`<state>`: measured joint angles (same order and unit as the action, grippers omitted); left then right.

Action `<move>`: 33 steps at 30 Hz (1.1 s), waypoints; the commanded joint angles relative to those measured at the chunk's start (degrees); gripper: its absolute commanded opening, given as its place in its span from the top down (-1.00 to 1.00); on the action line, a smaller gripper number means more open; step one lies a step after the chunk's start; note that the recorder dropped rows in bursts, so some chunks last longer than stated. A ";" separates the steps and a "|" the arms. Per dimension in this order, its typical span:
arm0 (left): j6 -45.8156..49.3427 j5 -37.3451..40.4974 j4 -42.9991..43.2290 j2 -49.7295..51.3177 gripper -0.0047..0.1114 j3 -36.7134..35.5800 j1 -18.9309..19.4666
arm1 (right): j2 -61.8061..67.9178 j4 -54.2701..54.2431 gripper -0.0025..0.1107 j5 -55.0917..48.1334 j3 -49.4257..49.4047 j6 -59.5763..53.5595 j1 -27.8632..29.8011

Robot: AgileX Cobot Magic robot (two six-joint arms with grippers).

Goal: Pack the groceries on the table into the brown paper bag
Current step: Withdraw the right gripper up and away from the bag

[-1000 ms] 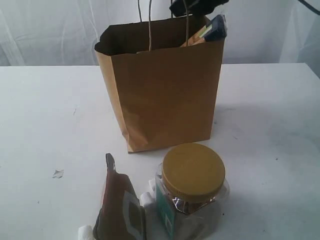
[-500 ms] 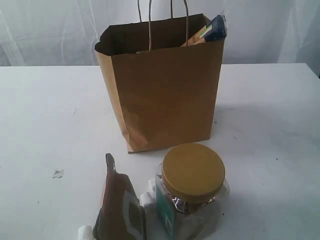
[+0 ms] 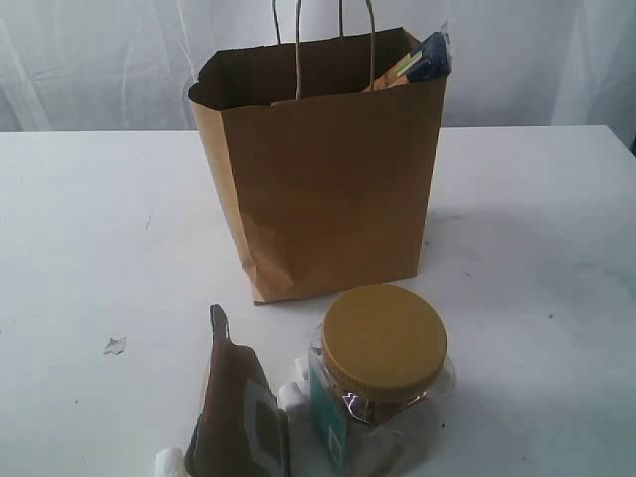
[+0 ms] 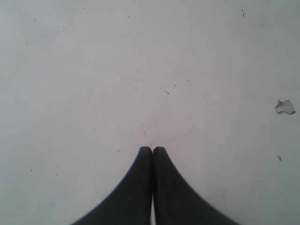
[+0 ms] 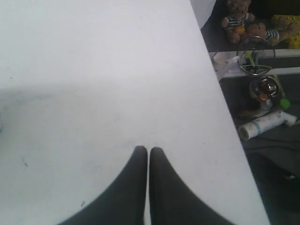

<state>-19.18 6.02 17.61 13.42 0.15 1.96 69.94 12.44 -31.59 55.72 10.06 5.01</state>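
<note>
The right fingers (image 5: 138, 164) were withdrawn from above the brown paper bag (image 3: 328, 189), upper centre; the spaghetti packet (image 3: 425, 58) was left inside. Right and left fingers (image 4: 143, 164) were pressed together, empty. The jar (image 3: 383, 363) and pouch (image 3: 238, 407) remained unpacked, lower centre.

Jar (image 3: 383, 368), pouch (image 3: 238, 407) before bag (image 3: 328, 199); packet (image 3: 422, 58) seemingly inside.

One brown paper bag (image 3: 328, 199) with two loop handles (image 3: 372, 45), one packet (image 3: 425, 58) poking from its top, one jar (image 3: 383, 383) with a yellow lid, one brown pouch (image 3: 238, 407), one white surface (image 3: 89, 219), one small flake (image 3: 115, 345)
</note>
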 commanded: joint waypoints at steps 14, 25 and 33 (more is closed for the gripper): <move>-0.09 -0.02 -0.03 -0.17 0.92 -0.15 -0.08 | -37.11 -1.55 0.92 12.29 -36.04 14.21 0.76; -0.09 -0.02 -0.03 -0.17 0.92 -0.15 -0.08 | -53.09 -4.98 0.92 4.10 -36.04 2.74 0.76; -0.09 -0.02 -0.03 -0.17 0.92 -0.15 -0.08 | -53.34 -15.68 0.92 1.75 -36.04 -7.54 0.76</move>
<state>-19.18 6.02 17.61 13.42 0.15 1.96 16.84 1.09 -29.28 19.91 7.34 5.59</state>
